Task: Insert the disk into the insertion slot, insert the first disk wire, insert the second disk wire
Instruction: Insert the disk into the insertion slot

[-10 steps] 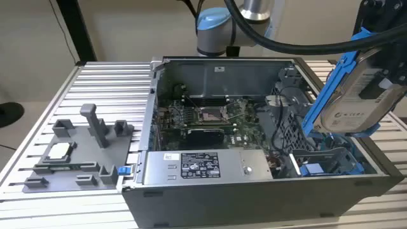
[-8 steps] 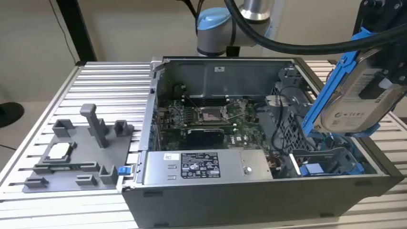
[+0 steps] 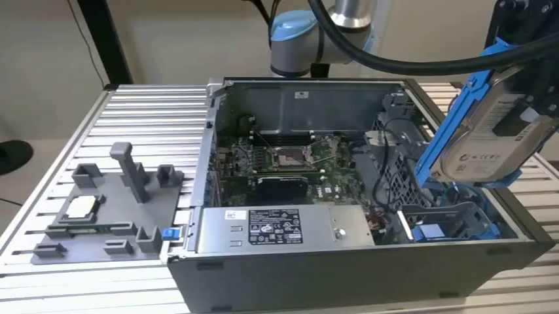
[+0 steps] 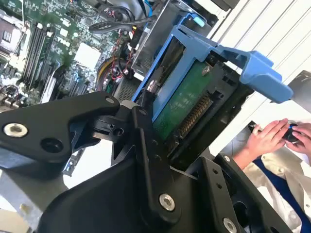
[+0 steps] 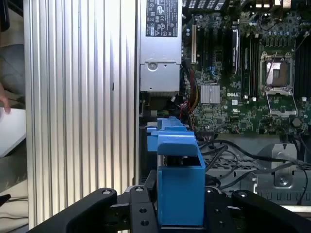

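My gripper (image 3: 522,98) is shut on the disk (image 3: 485,140), a silver-grey drive with a white label in a bright blue carrier. It hangs tilted in the air at the exterior view's right, above the front right corner of the open computer case. Below it lies the insertion slot (image 3: 441,229), a grey bay with blue rails. In the second wrist view the disk (image 4: 187,104) shows its green underside between the black fingers of the gripper (image 4: 167,145). The first wrist view shows the disk's blue carrier (image 5: 180,184) end-on in the gripper (image 5: 180,216). Dark cables (image 3: 378,186) run beside the bay; I cannot single out the disk wires.
A grey labelled power-supply box (image 3: 275,229) sits along the case's front, the motherboard (image 3: 279,163) behind it, and a perforated cage (image 3: 397,173) beside the slot. A grey fixture plate (image 3: 105,209) lies on the ribbed table at the left. A person's hands (image 4: 274,136) show beyond the table.
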Available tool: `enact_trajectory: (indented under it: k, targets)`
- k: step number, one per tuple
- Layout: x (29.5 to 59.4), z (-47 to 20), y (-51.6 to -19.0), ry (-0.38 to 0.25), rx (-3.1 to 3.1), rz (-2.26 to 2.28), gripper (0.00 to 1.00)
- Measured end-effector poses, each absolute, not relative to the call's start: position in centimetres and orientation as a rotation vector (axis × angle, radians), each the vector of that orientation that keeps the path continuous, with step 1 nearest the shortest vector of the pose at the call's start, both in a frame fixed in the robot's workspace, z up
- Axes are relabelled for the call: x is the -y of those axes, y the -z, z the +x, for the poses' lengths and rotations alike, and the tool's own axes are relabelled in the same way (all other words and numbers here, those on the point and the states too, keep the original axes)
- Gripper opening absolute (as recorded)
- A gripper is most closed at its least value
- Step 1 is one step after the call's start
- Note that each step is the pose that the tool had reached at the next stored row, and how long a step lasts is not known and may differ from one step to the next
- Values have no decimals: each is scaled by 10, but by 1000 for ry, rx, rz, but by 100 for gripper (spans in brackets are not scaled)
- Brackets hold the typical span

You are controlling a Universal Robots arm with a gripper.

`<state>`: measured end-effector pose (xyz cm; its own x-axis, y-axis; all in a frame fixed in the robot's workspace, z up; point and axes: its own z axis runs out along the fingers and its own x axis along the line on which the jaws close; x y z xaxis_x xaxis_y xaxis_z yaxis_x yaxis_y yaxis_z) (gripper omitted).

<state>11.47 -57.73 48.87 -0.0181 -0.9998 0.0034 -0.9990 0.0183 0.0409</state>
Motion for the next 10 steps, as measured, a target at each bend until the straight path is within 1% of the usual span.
enact_trajectory:
  k: [10]
  targets:
    - [580, 115, -487, 42, 2219, 2179, 0]
